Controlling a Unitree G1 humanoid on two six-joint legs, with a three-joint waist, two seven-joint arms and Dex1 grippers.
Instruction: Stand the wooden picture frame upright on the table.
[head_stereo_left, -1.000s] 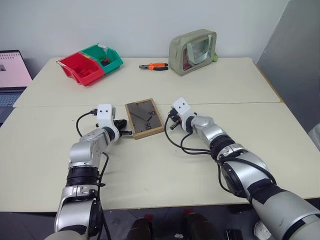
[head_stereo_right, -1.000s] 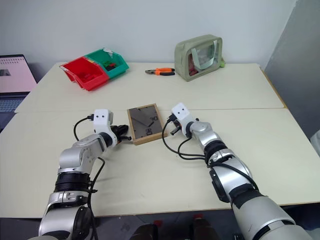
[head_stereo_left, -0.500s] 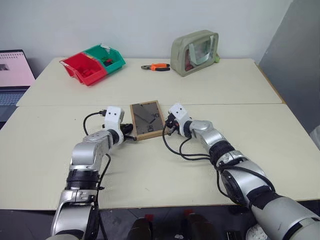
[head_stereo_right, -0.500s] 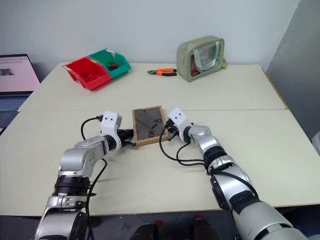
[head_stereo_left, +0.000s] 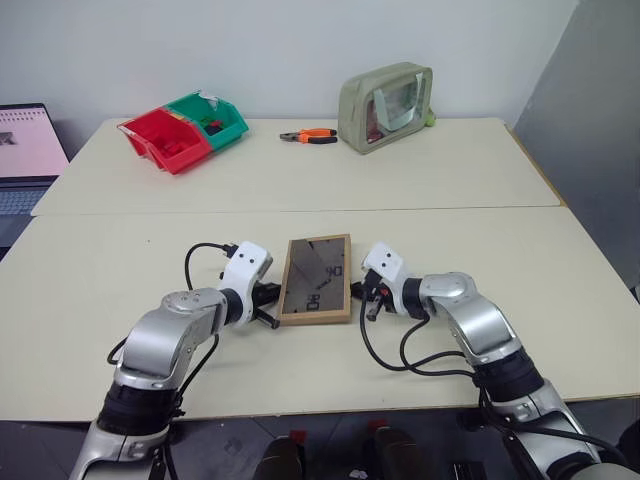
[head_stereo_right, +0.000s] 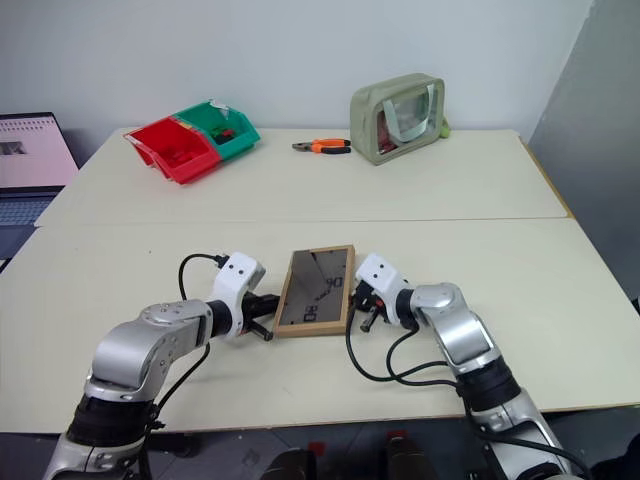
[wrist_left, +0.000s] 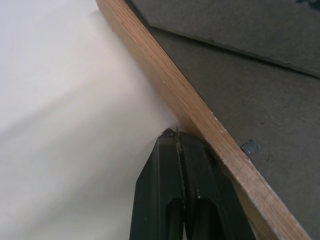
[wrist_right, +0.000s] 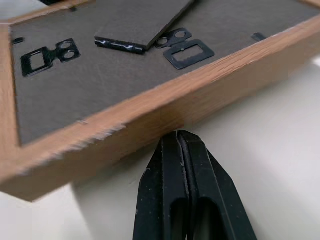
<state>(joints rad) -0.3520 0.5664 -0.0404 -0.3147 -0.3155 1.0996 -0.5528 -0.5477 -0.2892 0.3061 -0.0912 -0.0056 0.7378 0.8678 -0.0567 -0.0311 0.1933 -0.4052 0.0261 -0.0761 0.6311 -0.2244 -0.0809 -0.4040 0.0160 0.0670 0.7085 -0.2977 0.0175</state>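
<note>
The wooden picture frame (head_stereo_left: 316, 280) lies back up on the near slab of the table (head_stereo_left: 500, 180), its dark backing and fold-out stand showing. My two grippers flank it. The left gripper (head_stereo_left: 272, 320) is shut, and its tips (wrist_left: 175, 134) press the light-wood edge on the frame's left side near the front corner. The right gripper (head_stereo_left: 360, 295) is also shut, with its tips (wrist_right: 177, 134) against the wooden right side. Neither gripper holds anything between its fingers.
At the table's far side stand a red bin (head_stereo_left: 160, 140) and a green bin (head_stereo_left: 212, 115), orange-handled pliers (head_stereo_left: 310, 134) and an olive pouch (head_stereo_left: 386, 90). A laptop (head_stereo_left: 25, 140) sits off the far left edge. The slabs' seam (head_stereo_left: 450, 208) runs behind the frame.
Both grippers have drawn back toward me with the frame pinched between them. The frame has slid nearer and turned so that its long sides run away from me.
</note>
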